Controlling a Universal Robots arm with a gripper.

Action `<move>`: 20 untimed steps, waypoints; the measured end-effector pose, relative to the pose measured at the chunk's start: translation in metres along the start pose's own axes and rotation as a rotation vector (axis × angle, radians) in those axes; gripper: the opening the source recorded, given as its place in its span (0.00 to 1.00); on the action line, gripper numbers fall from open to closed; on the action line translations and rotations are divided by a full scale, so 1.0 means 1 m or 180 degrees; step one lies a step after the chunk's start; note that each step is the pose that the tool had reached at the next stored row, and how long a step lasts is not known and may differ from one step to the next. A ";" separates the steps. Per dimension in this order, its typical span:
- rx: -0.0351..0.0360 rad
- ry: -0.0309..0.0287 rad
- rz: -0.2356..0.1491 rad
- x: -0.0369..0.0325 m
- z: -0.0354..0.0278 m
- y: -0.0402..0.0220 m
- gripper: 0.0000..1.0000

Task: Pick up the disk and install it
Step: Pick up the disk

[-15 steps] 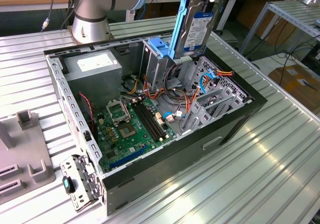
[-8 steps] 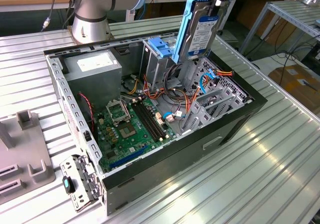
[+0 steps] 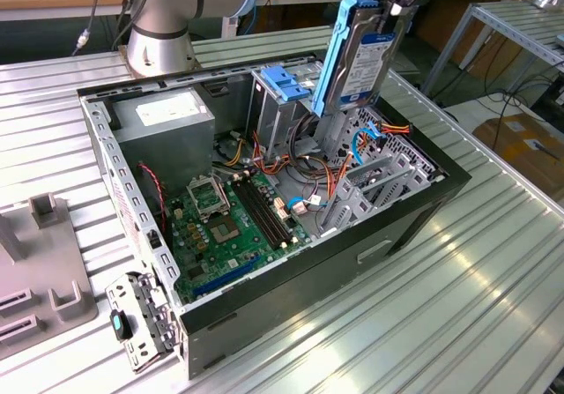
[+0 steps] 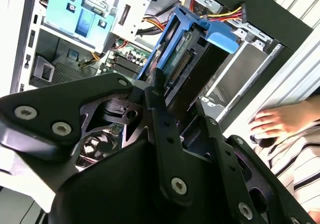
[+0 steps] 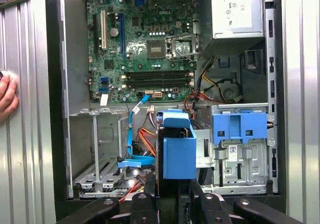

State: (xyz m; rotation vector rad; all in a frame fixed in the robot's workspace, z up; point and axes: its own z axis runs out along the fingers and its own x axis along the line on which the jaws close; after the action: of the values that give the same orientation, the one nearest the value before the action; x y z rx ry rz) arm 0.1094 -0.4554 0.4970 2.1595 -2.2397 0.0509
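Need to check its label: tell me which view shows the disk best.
The exterior view: the disk hangs nearly upright from the gripper over the computer case, label face visible. The second wrist view shows its connector end between blue rails; the first wrist view, its blue edge end-on.

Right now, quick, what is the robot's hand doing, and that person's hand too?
Robot hand: closed on the disk, on edge above the open computer case.
Person's hand: on the table beside the case; holding anything, cannot tell.
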 end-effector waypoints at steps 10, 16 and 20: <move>-0.0001 0.0000 0.0003 0.0209 -0.0004 -0.0034 0.35; -0.0001 0.0000 0.0004 0.0385 0.0002 -0.0052 0.35; -0.0001 0.0000 0.0005 0.0548 0.0009 -0.0067 0.35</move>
State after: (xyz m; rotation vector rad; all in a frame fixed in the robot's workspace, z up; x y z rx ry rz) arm 0.1140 -0.5104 0.4986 2.1576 -2.2412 0.0507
